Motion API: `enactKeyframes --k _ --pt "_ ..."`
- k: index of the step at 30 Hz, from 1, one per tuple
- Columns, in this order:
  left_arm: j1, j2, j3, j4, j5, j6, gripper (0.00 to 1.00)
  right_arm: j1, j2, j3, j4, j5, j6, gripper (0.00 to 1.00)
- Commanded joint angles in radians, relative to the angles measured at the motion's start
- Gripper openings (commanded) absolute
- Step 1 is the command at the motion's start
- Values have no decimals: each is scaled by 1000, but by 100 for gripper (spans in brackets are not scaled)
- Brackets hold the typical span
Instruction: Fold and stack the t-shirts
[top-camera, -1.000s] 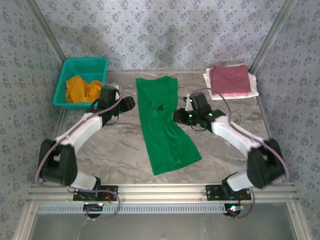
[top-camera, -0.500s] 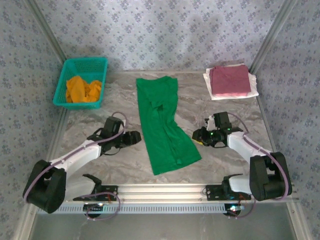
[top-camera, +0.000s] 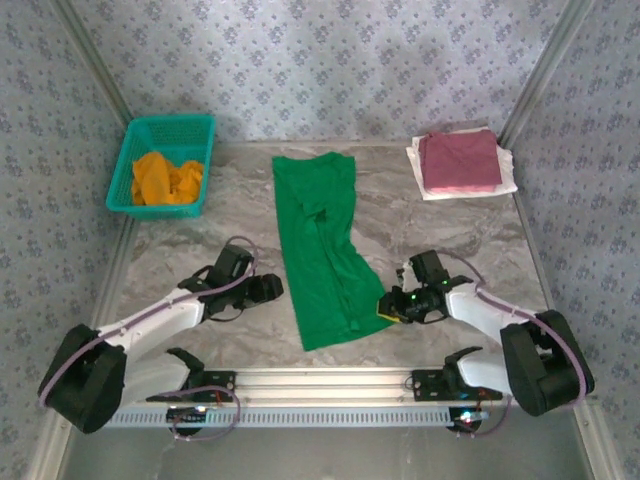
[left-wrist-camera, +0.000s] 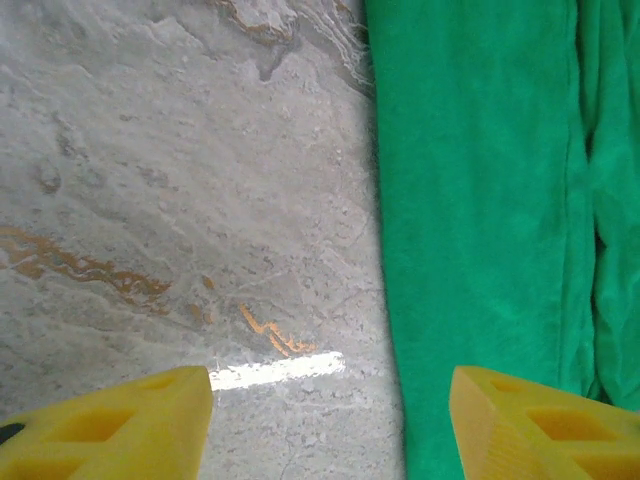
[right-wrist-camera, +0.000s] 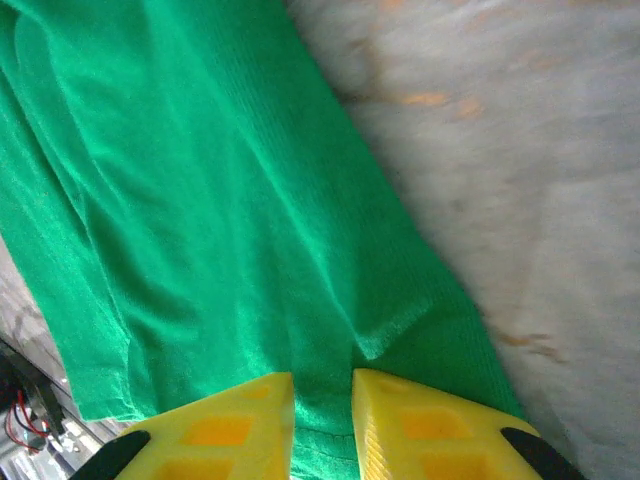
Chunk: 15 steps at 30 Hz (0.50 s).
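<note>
Flanking grn tee (top-camera: 322, 250), both arms low

Bright green t-shirt (top-camera: 320, 240), teal basket (top-camera: 126, 168), grey marbled table (top-camera: 450, 225)

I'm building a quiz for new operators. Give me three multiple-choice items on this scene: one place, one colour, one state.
1. The orange shirt is: A on bare table B in the basket C draped over an arm
2. Far right, the top shirt is: A maroon-pink B green C orange
3. The left claw, at the green shirt's edge, is: A shut on cloth B holding the basket C open

B: teal walls surround it. A: its cloth shows maroon-pink. C: its jaws stand wide apart.
</note>
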Motion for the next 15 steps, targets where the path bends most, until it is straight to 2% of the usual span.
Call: enactKeyframes --k 1,5,9,12,15 --pt "-9 -60 -14 -71 -37 -27 64 100 30 -51 22 41 102 25" --pt "-9 -140 -67 -116 -44 -65 66 245 43 -64 63 48 171 25" --pt "-9 -200 -121 -130 -31 -98 66 348 89 9 50 27 137 24" --pt "-10 -231 -142 -149 -12 -119 67 374 106 84 29 6 99 23" --pt "-11 -248 -155 -140 36 -134 67 347 45 136 18 8 81 23"
